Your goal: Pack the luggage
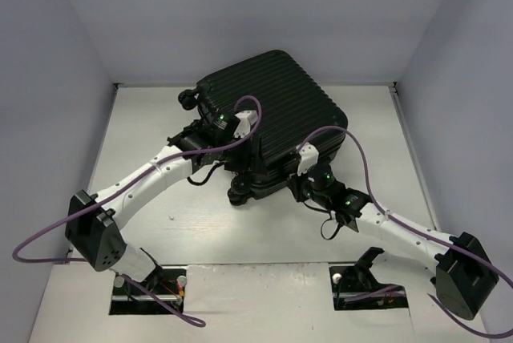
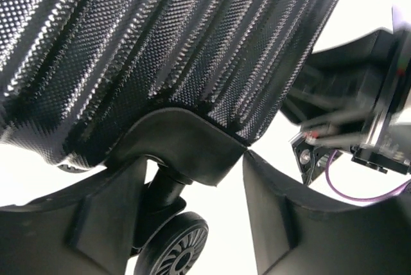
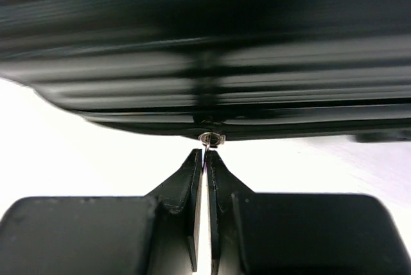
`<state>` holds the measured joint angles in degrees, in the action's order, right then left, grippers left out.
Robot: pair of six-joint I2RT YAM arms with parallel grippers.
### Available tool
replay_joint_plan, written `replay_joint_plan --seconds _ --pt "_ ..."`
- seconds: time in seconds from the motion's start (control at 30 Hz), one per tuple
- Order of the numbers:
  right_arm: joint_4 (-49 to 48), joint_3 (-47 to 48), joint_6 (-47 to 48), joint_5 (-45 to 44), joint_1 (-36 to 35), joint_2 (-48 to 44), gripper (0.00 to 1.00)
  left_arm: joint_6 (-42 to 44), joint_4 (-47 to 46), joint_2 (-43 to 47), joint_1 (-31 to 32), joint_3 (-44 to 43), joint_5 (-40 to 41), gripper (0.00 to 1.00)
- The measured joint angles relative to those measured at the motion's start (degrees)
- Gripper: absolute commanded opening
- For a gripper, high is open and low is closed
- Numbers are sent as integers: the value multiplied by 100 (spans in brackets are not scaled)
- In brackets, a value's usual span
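Observation:
The luggage (image 1: 276,110) is a black ribbed hard-shell suitcase lying closed on the table at the back centre. My left gripper (image 1: 239,168) is at its near-left corner. In the left wrist view my left gripper (image 2: 191,159) has its jaws partly apart and pressed on both sides of the corner wheel housing (image 2: 186,150), with the wheel (image 2: 173,246) just below. My right gripper (image 1: 295,184) is at the suitcase's near edge. In the right wrist view my right gripper (image 3: 205,154) is shut on the thin zipper pull (image 3: 210,139) under the shell's rim.
Another suitcase wheel (image 1: 190,98) sticks out at the back left. Grey walls close in the table (image 1: 144,231) at the back and sides. My right arm's wrist (image 2: 359,127) shows close by in the left wrist view.

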<state>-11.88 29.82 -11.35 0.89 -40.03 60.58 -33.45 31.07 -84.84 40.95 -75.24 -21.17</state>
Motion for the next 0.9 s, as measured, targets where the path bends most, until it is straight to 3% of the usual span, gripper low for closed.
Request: replay_joint_plan --seconds 0.17,0.3,0.6,0.9 --pt "-214 -131 -247 -205 -599 0 0 70 387 -264 17 -404 -144 26" --pt "-422 -179 -367 -245 -863 52 0 129 481 -350 33 -522 -212 19" --pt "-1060 -164 -385 -205 -1440 483 0 175 645 -452 35 -713 -267 17" --pt "-1585 -223 -291 -267 -1576 697 0 170 640 -485 37 -745 -356 17"
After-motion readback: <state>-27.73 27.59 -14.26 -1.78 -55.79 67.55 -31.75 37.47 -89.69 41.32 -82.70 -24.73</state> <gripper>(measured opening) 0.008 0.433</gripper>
